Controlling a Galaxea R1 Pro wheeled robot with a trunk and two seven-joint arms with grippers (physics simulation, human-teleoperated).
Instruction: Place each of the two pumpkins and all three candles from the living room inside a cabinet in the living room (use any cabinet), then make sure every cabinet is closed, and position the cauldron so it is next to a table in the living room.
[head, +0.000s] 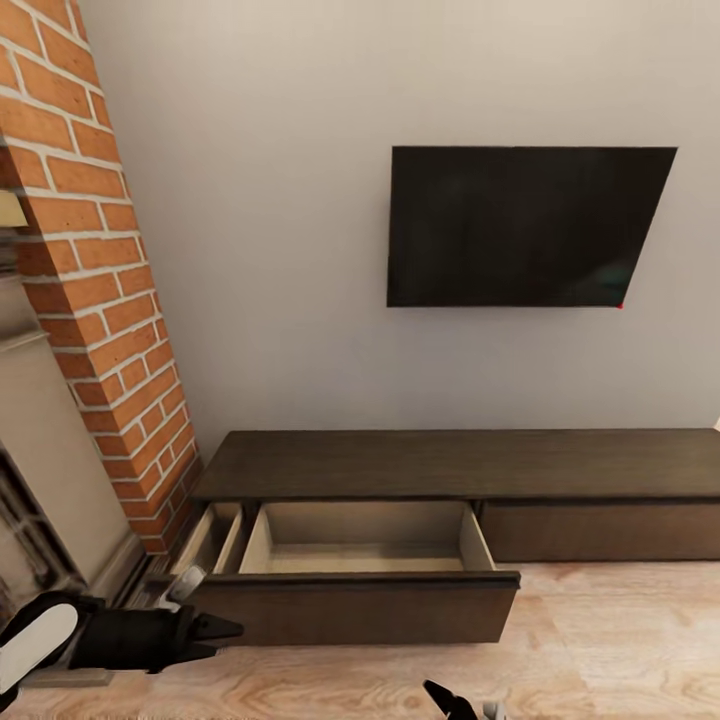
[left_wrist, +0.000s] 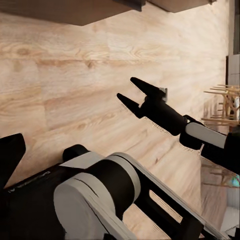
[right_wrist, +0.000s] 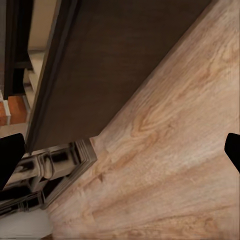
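Note:
The long dark brown cabinet (head: 450, 465) stands against the wall. Its wide drawer (head: 365, 540) is pulled out, and its pale beige inside holds nothing. A narrow compartment at the left end is part of the same drawer. My left gripper (head: 228, 640) hangs open at the left end of the wide drawer's front, with nothing in it. Low over the floor in front of the cabinet, my right gripper (head: 455, 702) (left_wrist: 125, 87) is open and empty too. The drawer front (right_wrist: 115, 60) lies close ahead in the right wrist view. The pumpkins, candles, cauldron and table are out of view.
A red brick fireplace column (head: 100, 300) rises left of the cabinet, close to my left arm. A black TV (head: 520, 225) hangs on the wall above. Light wooden floor (head: 600, 640) stretches in front of the cabinet. Wooden chairs (left_wrist: 222, 100) stand far off.

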